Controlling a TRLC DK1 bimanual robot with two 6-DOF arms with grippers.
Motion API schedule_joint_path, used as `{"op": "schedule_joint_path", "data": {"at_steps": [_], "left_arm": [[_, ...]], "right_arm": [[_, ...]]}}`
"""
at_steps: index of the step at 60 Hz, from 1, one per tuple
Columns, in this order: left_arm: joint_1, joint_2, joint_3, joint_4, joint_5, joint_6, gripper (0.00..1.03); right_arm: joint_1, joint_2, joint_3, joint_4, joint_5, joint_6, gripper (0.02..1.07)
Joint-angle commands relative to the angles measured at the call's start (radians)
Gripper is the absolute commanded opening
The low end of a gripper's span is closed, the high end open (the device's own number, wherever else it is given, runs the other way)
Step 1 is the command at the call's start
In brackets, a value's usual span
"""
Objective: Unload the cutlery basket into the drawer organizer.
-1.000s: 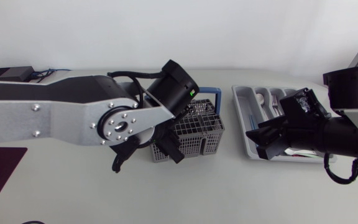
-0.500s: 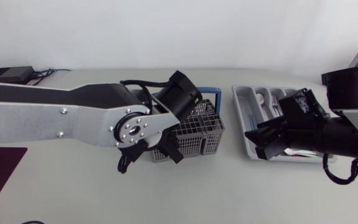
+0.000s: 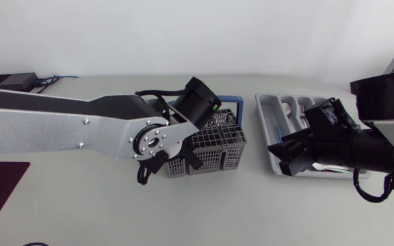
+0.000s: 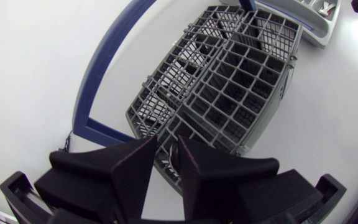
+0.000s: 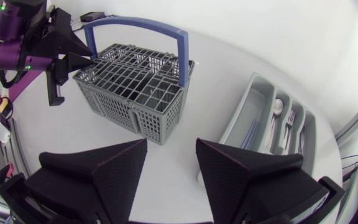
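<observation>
Just ahead of our left gripper [image 4: 166,142], whose fingers stand slightly apart, the cutlery basket [image 4: 229,93] shows its gridded top. Our right gripper [image 5: 171,146] hangs wide apart, the drawer organizer [image 5: 246,106] beside it, the basket well ahead.

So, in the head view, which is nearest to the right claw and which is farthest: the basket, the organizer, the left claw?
1. Organizer: directly under the right claw, on the table's right side.
2. Basket: mid-table, clear of the organizer.
3. Left claw: at the basket's far end, on its left.
</observation>
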Motion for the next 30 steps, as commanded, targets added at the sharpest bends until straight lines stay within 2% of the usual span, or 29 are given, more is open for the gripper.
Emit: {"op": "schedule_joint_path", "data": {"at_steps": [1,20,30], "left_arm": [[-0.001,0.023,-0.022,0.009,-0.025,0.014,0.34],[-0.010,0.024,-0.041,0.009,-0.026,0.019,0.29],[-0.011,0.019,-0.047,0.009,-0.026,0.023,0.28]], "right_arm": [[0.009,0.017,-0.002,0.007,0.008,0.029,0.60],[0.088,0.009,-0.002,0.007,0.014,0.027,0.60],[0.114,0.047,-0.011,0.030,-0.092,-0.040,0.63]]}}
